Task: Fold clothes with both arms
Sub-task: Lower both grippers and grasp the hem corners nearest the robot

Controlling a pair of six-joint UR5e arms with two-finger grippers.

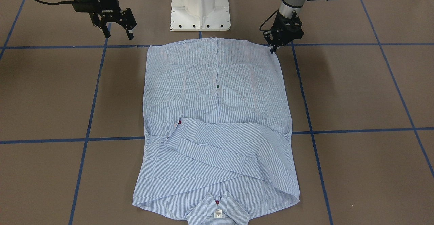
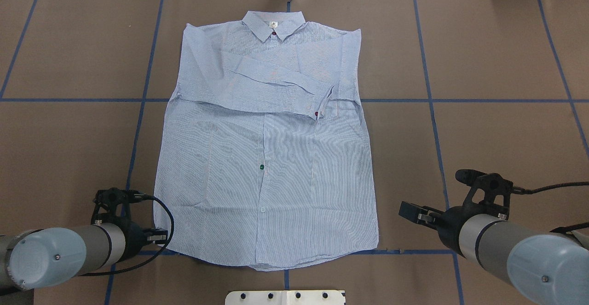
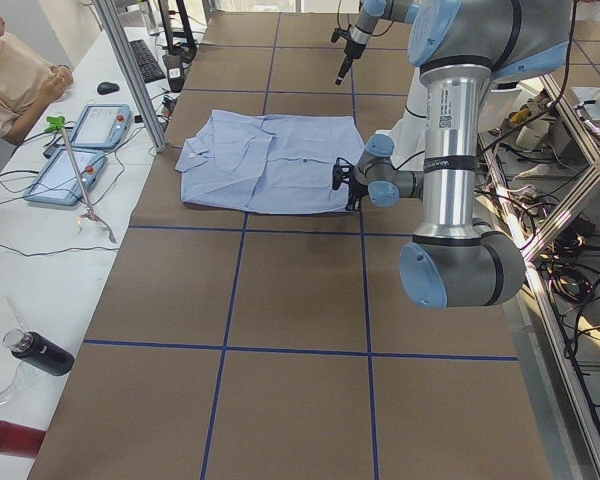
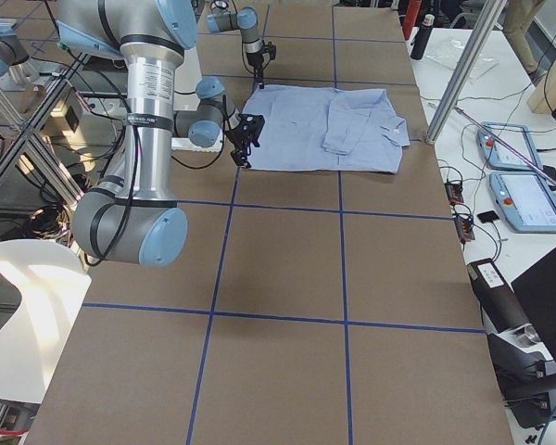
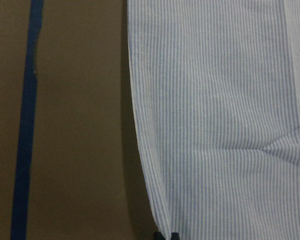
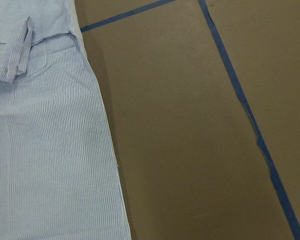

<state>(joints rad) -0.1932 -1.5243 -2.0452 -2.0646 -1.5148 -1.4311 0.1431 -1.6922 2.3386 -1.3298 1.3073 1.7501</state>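
From overhead, the shirt [image 2: 267, 167] lies on the worktop [image 2: 483, 66], collar at 12, hem at 6. Your left tool [image 1: 272, 50] meets the 7 o'clock hem corner, and you cannot tell whether it is clamped. The right tool [image 1: 118, 34], spread and empty, hovers off 5 o'clock.

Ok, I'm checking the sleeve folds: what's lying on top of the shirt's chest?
A folded sleeve crosses the shirt below the collar, ending in a red-buttoned cuff. The upper placket buttons beneath it are covered.
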